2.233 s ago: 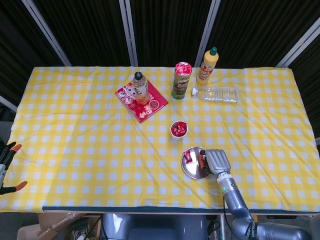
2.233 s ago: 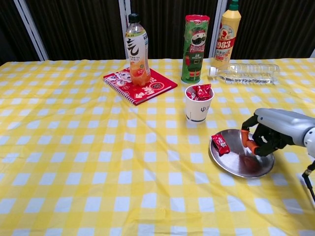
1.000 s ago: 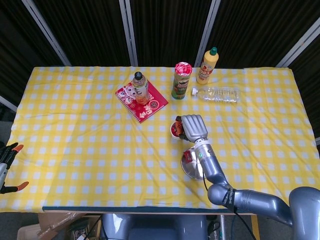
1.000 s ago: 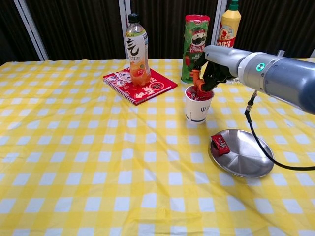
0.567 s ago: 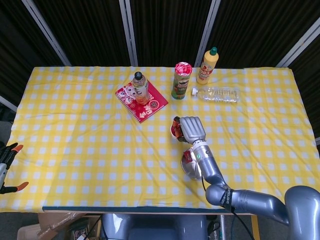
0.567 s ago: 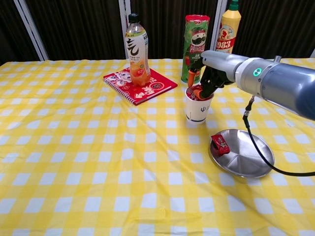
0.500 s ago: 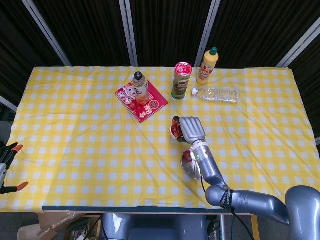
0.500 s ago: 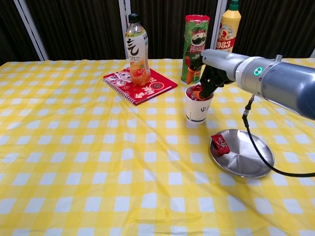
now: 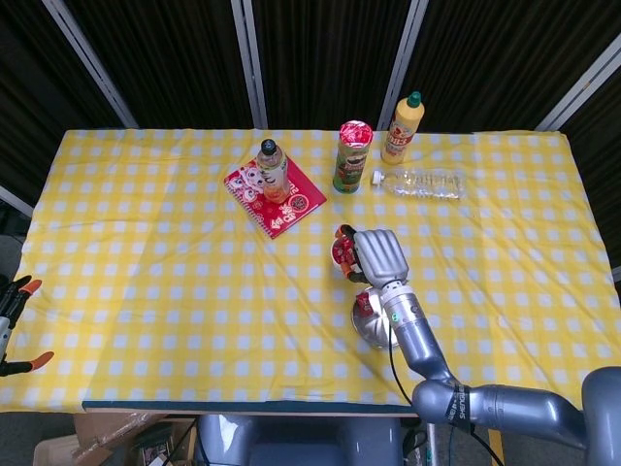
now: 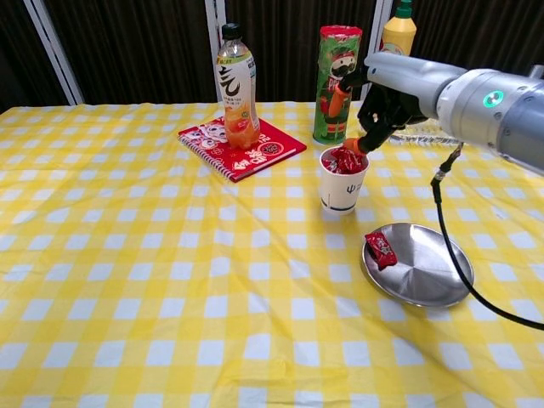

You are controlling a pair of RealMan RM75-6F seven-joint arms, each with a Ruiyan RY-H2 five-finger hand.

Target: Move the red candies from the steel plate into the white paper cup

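Above the white paper cup [image 10: 343, 180], the robot's right hand [image 10: 380, 104] hangs a little behind and to the right of the rim. Its fingers [image 10: 367, 141] curl downward with the orange tips close over the cup's mouth; nothing can be seen between them, though whether they are fully closed or only loosely bent is hard to tell from either view. The left hand is open at the far left edge of the head view.

The cup stands on the yellow checked tablecloth [image 10: 153, 280] and is heaped with red candies [image 10: 344, 159], piled up to and slightly over the rim. One more red candy [image 10: 380, 248] lies on the left part of the steel plate [image 10: 425, 285], which sits in front and to the right of the cup, well apart from the fingers.

Risks, as a judgement: the fingertips are so near the heaped pile that a sideways sweep could drag a wrapper over the edge or tip the light cup. The cup looks nearly full, so the last candy may slide off when dropped. A tall crisp tube [image 10: 337, 82] stands just behind the hand and could be knocked. The shiny, shallow plate may skid when the fingers press on the remaining candy.
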